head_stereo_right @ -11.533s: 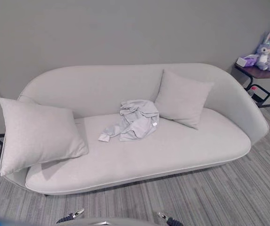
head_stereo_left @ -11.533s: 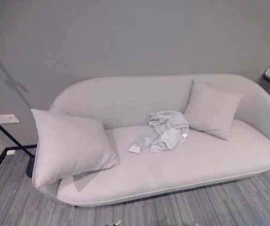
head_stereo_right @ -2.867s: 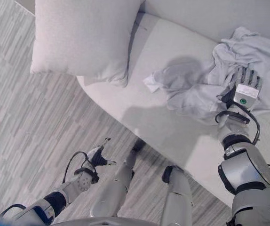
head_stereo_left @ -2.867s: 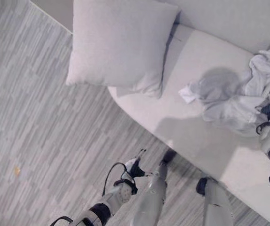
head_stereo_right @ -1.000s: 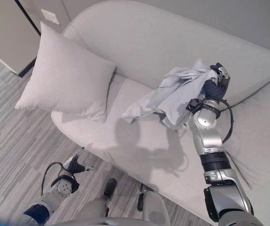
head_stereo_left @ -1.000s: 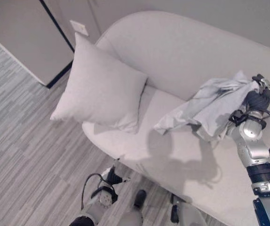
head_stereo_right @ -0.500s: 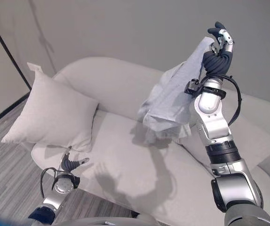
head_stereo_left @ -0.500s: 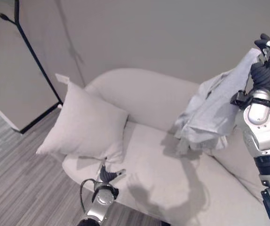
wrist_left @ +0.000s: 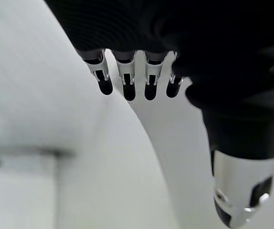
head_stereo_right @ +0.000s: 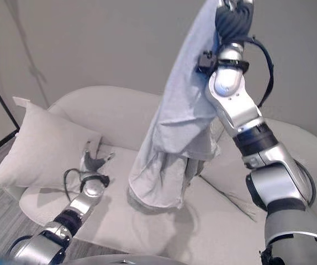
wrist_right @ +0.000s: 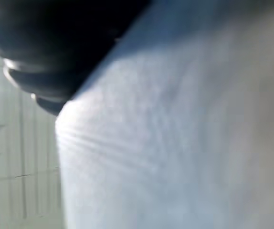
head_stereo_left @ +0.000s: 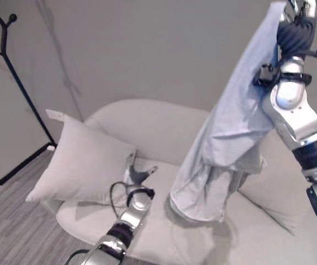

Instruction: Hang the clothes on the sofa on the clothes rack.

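Left eye view: the right hand point(head_stereo_left: 294, 25) is raised high at the upper right, fingers curled round the top of a pale grey garment point(head_stereo_left: 230, 138). The cloth hangs off the hand in one long drape, soft and thin, gathered into folds at its lower end, which looks to hang just above the sofa point(head_stereo_left: 164, 127) seat. So the pick-up is done. The hanging is all still to do: the clothes rack point(head_stereo_left: 6, 49), a slim black pole with hooked prongs, stands at the far left, well apart from the garment. The left hand point(head_stereo_left: 137, 175) sits low over the seat, fingers loosely spread, holding nothing. A square cushion point(head_stereo_left: 78, 165) of matte woven fabric leans at the left end of the sofa.

Right eye view: same layout. The sofa is rounded, smooth-backed, in light grey upholstery; a second cushion point(head_stereo_right: 233, 185) shows partly behind the right arm.

Left wrist view: fingers point(wrist_left: 126, 82) straight in a row, thumb apart, nothing between them.

Right wrist view: fine-knit cloth pressed right against the dark ribbed cover; the fingers themselves are hidden here.
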Controlling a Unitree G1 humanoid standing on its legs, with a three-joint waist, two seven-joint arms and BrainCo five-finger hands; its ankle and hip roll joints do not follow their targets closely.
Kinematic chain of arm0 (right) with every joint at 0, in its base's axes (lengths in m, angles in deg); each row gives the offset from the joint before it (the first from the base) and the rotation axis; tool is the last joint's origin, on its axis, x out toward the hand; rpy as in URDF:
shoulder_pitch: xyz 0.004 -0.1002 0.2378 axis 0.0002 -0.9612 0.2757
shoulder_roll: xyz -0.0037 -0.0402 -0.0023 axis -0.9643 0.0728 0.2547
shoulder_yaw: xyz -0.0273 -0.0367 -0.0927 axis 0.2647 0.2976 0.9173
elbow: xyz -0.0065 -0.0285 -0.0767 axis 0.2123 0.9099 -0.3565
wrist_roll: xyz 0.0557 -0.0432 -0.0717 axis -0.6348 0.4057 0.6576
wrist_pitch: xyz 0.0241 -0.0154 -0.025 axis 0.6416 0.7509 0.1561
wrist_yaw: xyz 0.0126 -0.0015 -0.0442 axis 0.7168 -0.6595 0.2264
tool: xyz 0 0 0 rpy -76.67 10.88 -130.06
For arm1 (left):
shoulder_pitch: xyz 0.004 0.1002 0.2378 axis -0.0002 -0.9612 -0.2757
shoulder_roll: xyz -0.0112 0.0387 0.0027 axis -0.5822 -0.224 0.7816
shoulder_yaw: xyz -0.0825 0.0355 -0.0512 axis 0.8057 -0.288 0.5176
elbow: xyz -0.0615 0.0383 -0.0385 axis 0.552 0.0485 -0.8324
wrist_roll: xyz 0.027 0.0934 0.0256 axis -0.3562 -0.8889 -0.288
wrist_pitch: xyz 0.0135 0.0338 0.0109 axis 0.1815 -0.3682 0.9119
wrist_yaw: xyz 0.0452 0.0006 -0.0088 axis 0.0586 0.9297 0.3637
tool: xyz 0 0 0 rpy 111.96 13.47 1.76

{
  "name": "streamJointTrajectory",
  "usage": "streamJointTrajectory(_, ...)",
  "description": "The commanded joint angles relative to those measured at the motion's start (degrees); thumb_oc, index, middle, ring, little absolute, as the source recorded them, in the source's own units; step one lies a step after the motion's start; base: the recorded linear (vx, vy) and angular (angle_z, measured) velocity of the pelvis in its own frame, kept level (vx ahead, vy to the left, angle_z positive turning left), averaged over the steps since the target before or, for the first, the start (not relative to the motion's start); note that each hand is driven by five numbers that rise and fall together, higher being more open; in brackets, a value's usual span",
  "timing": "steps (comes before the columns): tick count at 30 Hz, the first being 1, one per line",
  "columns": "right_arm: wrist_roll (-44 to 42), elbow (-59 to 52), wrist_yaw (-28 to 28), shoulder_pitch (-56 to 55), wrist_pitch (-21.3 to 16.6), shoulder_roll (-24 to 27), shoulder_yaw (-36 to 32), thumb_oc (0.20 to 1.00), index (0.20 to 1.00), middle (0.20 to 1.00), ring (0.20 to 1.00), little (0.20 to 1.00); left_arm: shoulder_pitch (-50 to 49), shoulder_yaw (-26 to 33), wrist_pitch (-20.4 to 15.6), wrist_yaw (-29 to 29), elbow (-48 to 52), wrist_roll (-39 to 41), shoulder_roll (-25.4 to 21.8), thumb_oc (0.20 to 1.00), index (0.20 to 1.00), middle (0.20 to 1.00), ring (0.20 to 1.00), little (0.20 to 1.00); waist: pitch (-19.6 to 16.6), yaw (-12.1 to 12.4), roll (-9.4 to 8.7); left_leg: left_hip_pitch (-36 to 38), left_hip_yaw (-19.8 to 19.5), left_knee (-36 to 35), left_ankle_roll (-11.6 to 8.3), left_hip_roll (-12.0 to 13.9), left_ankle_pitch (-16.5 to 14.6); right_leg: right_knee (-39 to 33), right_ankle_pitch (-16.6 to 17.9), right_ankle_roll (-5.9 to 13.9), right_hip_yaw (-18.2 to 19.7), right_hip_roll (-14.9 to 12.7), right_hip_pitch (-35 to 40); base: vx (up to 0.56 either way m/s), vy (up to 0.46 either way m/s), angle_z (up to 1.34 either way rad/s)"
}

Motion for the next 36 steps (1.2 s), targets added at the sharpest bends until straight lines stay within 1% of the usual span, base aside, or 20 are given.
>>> streamJointTrajectory(1, -1.70, 8.45, -1.63, 11.01, -2.94, -0.77, 0.50, 0.200, 0.200, 0.200, 0.200, 0.200, 4.31, -3.61, -3.79, 3.60, -3.75, 1.97, 0.96, 1.000, 1.000, 1.000, 1.000, 1.000, -3.82, 0.76, -0.61, 0.96, 0.82, 0.21, 0.12, 1.35, -5.23, 0.72, 3.77, 5.86, 2.12, -3.28, -5.88, 0.01, -0.019, -0.08)
streamJointTrajectory(5, -2.21, 13.66, -1.54, 16.37, -2.24, -1.81, 1.37, 0.200, 0.200, 0.200, 0.200, 0.200, 5.33, -7.01, -4.59, 8.53, -3.67, 6.22, 4.05, 1.000, 1.000, 1.000, 1.000, 1.000, -3.91, 0.32, -0.70, 1.01, 1.22, 0.21, 0.03, 1.65, -5.42, 0.56, 4.10, 6.04, 2.47, -2.78, -6.15, 0.01, -0.011, -0.10)
streamJointTrajectory(6, -2.63, 15.19, -1.46, 18.36, -2.25, -2.10, 1.64, 0.200, 0.200, 0.200, 0.200, 0.200, 5.43, -8.94, -5.31, 11.12, -2.78, 8.07, 5.01, 1.000, 1.000, 1.000, 1.000, 1.000, -3.91, 0.29, -0.69, 0.94, 1.16, 0.21, 0.02, 1.71, -5.44, 0.56, 4.18, 6.12, 2.55, -2.65, -6.28, 0.00, 0.000, 0.00)
streamJointTrajectory(8, -2.80, 15.73, -1.38, 19.14, -2.30, -2.24, 1.75, 0.200, 0.200, 0.200, 0.200, 0.200, 5.48, -9.58, -5.66, 12.05, -2.31, 9.32, 5.37, 1.000, 1.000, 1.000, 1.000, 1.000, -3.89, 0.27, -0.68, 0.89, 1.09, 0.21, 0.01, 1.71, -5.44, 0.56, 4.24, 6.13, 2.62, -2.62, -6.31, 0.00, 0.000, 0.00)
streamJointTrajectory(9, -3.46, 16.11, -1.31, 20.31, -2.63, -3.01, 2.13, 0.200, 0.200, 0.200, 0.200, 0.200, 5.69, -11.30, -5.88, 13.34, -0.98, 9.62, 6.02, 1.000, 1.000, 1.000, 1.000, 1.000, -3.90, 0.19, -0.68, 0.82, 0.95, 0.21, 0.07, 1.71, -5.52, 0.56, 4.29, 6.12, 2.77, -2.60, -6.36, 0.00, 0.000, 0.00)
streamJointTrajectory(11, -3.55, 15.81, -1.26, 20.43, -2.74, -3.43, 2.43, 0.200, 0.200, 0.200, 0.200, 0.200, 6.00, -11.92, -5.83, 13.72, -0.99, 9.62, 6.60, 1.000, 1.000, 1.000, 1.000, 1.000, -3.99, 0.05, -0.66, 0.77, 0.92, 0.21, 0.07, 1.69, -5.52, 0.56, 4.34, 6.14, 2.79, -2.64, -6.40, 0.00, 0.000, 0.00)
streamJointTrajectory(14, -3.97, 15.05, -0.96, 21.00, -3.07, -5.39, 3.07, 0.200, 0.200, 0.200, 0.200, 0.200, 8.09, -13.88, -4.66, 14.17, -3.93, 7.38, 8.53, 1.000, 1.000, 1.000, 1.000, 1.000, -4.29, -0.60, -0.63, 0.75, 0.96, 0.21, 0.10, 1.59, -5.50, 0.56, 4.31, 6.14, 2.97, -2.61, -6.37, 0.00, 0.000, 0.00)
streamJointTrajectory(15, -4.20, 15.65, -0.52, 21.99, -2.89, -6.96, 3.43, 0.200, 0.200, 0.200, 0.200, 0.200, 10.14, -14.29, -4.13, 15.30, -7.56, 7.95, 10.60, 1.000, 1.000, 1.000, 1.000, 1.000, -4.47, -1.44, -0.54, 0.71, 1.05, 0.21, 0.09, 1.47, -5.39, 0.56, 4.41, 6.16, 2.99, -2.64, -6.45, 0.00, 0.000, 0.00)
streamJointTrajectory(16, -4.16, 16.00, -0.33, 22.43, -2.88, -7.91, 3.71, 0.200, 0.200, 0.200, 0.200, 0.200, 11.22, -14.54, -3.95, 15.87, -8.99, 8.58, 11.63, 1.000, 1.000, 1.000, 1.000, 1.000, -4.59, -1.97, -0.52, 0.68, 1.18, 0.21, 0.05, 1.48, -5.30, 0.56, 4.50, 6.18, 3.07, -2.66, -6.53, 0.00, 0.000, 0.00)
streamJointTrajectory(18, -4.35, 17.16, 0.09, 24.00, -2.80, -9.98, 4.21, 0.200, 0.200, 0.200, 0.200, 0.200, 12.93, -14.59, -4.27, 17.15, -10.66, 10.65, 13.57, 1.000, 1.000, 1.000, 1.000, 1.000, -4.74, -3.04, -0.28, 0.55, 1.42, 0.21, -0.01, 1.43, -5.31, 0.56, 4.67, 6.19, 3.36, -2.65, -6.83, -0.01, 0.000, -0.02)
streamJointTrajectory(20, -4.23, 18.17, 0.19, 25.82, -2.21, -11.97, 4.49, 0.200, 0.200, 0.200, 0.200, 0.200, 14.08, -14.99, -5.17, 19.18, -10.11, 15.83, 15.93, 1.000, 1.000, 1.000, 1.000, 1.000, -4.89, -4.16, 0.09, 0.47, 1.80, 0.21, -0.04, 1.29, -5.36, 0.56, 4.87, 6.23, 3.98, -2.46, -7.19, -0.02, 0.011, -0.07)
streamJointTrajectory(21, -4.23, 18.18, 0.19, 25.86, -2.21, -11.99, 4.50, 0.200, 0.200, 0.200, 0.200, 0.200, 14.12, -14.96, -5.18, 19.21, -10.13, 15.87, 15.93, 1.000, 1.000, 1.000, 1.000, 1.000, -4.89, -4.16, 0.12, 0.46, 1.82, 0.21, -0.04, 1.30, -5.37, 0.56, 4.87, 6.23, 3.99, -2.45, -7.20, -0.01, 0.013, -0.15)
streamJointTrajectory(22, -4.41, 18.59, 0.11, 26.32, -2.07, -13.51, 4.26, 0.200, 0.200, 0.200, 0.200, 0.200, 14.20, -15.51, -5.55, 20.38, -9.67, 18.85, 17.25, 1.000, 1.000, 1.000, 1.000, 1.000, -4.94, -4.69, 0.39, 0.58, 2.06, 0.21, 0.00, 1.24, -5.48, 0.56, 4.98, 6.24, 4.45, -2.30, -7.35, 0.00, 0.004, -0.14)
streamJointTrajectory(23, -4.41, 18.60, 0.11, 26.32, -2.07, -13.52, 4.27, 0.200, 0.200, 0.200, 0.200, 0.200, 14.21, -15.50, -5.56, 20.41, -9.68, 18.89, 17.24, 1.000, 1.000, 1.000, 1.000, 1.000, -4.95, -4.66, 0.40, 0.59, 2.10, 0.21, 0.00, 1.25, -5.50, 0.56, 4.98, 6.24, 4.48, -2.28, -7.36, 0.00, 0.004, -0.18)
streamJointTrajectory(27, -5.06, 20.55, 0.20, 26.76, -1.46, -16.67, 3.85, 0.200, 0.200, 0.200, 0.200, 0.200, 14.00, -16.29, -5.75, 22.41, -8.80, 23.61, 19.21, 1.000, 1.000, 1.000, 1.000, 1.000, -5.31, -5.22, 0.75, 0.85, 2.50, 0.21, 0.06, 1.27, -5.68, 0.56, 5.05, 6.18, 5.38, -1.94, -7.38, 0.00, -0.005, -0.16)
streamJointTrajectory(28, -4.99, 21.69, 0.19, 26.47, -0.90, -17.68, 3.61, 0.200, 0.200, 0.200, 0.200, 0.200, 13.81, -16.40, -5.80, 23.15, -8.51, 26.19, 19.99, 0.200, 0.200, 0.200, 0.200, 0.200, -5.40, -5.42, 0.90, 0.90, 2.61, 0.21, 0.08, 1.33, -5.67, 0.56, 5.10, 6.16, 5.75, -1.79, -7.38, 0.01, -0.010, -0.17)
streamJointTrajectory(32, -4.24, 23.07, 0.03, 26.68, 0.00, -19.01, 3.38, 0.200, 0.200, 0.200, 0.200, 0.200, 14.09, -15.71, -6.09, 23.81, -7.63, 28.84, 19.89, 0.200, 0.200, 0.200, 0.200, 0.200, -5.41, -5.56, 1.20, 0.78, 2.80, 0.21, 0.09, 1.33, -5.64, 0.56, 5.18, 6.19, 6.14, -1.69, -7.58, -0.01, -0.001, -0.09)
streamJointTrajectory(34, -3.60, 23.79, -0.16, 26.47, 0.63, -19.45, 2.97, 0.200, 0.200, 0.200, 0.200, 0.200, 13.51, -14.98, -6.34, 23.84, -6.73, 31.31, 19.07, 0.200, 0.200, 0.200, 0.200, 0.200, -5.31, -5.30, 1.43, 0.72, 2.83, 0.21, 0.09, 1.26, -5.60, 0.56, 5.22, 6.19, 6.25, -1.68, -7.62, -0.03, 0.003, -0.04)
streamJointTrajectory(36, -2.78, 24.39, -0.38, 26.10, 1.03, -18.84, 2.95, 0.200, 0.200, 0.200, 0.200, 0.200, 13.17, -13.75, -6.27, 23.38, -6.28, 31.55, 17.43, 0.200, 0.200, 0.200, 0.200, 0.200, -5.16, -4.73, 1.68, 0.69, 2.68, 0.21, 0.04, 1.29, -5.47, 0.56, 5.15, 6.23, 6.09, -1.75, -7.51, -0.02, 0.002, -0.01)
